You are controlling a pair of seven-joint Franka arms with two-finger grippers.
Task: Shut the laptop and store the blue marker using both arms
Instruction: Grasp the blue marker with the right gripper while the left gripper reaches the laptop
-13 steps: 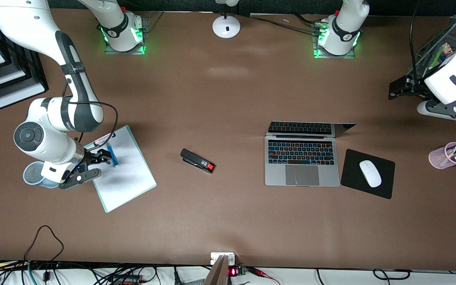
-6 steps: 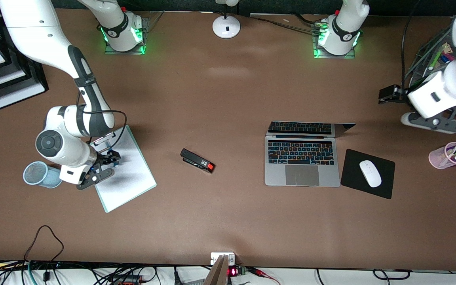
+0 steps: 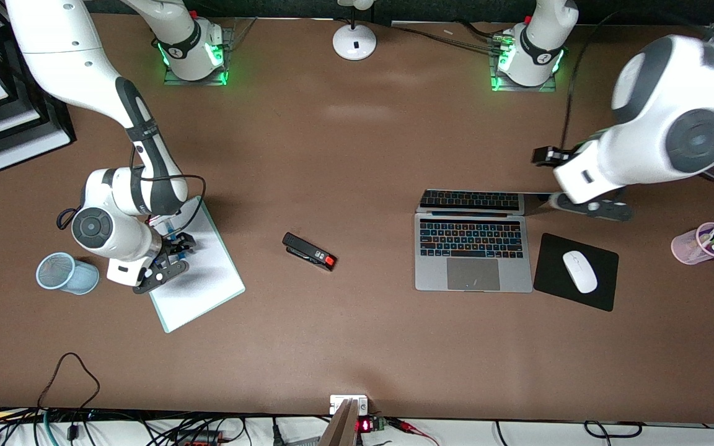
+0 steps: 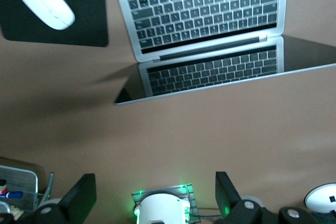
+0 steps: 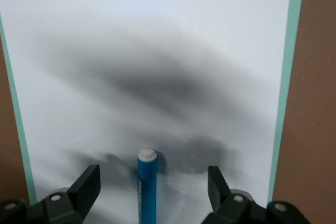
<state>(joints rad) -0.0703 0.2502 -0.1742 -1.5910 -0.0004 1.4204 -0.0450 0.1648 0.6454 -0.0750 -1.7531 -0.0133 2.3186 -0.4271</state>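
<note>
The blue marker point(image 5: 147, 187) lies on the white sheet of a clipboard point(image 3: 199, 282), whitish end pointing away from the wrist. My right gripper point(image 5: 153, 181) is down over it and open, one finger on each side with a gap to the marker. In the front view that gripper point(image 3: 175, 244) covers most of the marker. The silver laptop point(image 3: 473, 251) sits open, its lid point(image 3: 487, 202) standing up. My left gripper point(image 3: 544, 156) hangs open and empty above the table, beside the lid's corner at the left arm's end; from its wrist view the left gripper point(image 4: 152, 198) sees the laptop point(image 4: 210, 19).
A black stapler point(image 3: 309, 251) lies between clipboard and laptop. A white mouse point(image 3: 580, 271) rests on a black mouse pad point(image 3: 555, 282) beside the laptop. A pink pen cup point(image 3: 698, 244), a blue mesh cup point(image 3: 59, 272), stacked paper trays point(image 3: 4, 133) and a lamp base point(image 3: 354, 42) stand round the edges.
The left arm has swung from the wire tray toward the laptop's lid. The right gripper has shifted along the clipboard and come down around the marker.
</note>
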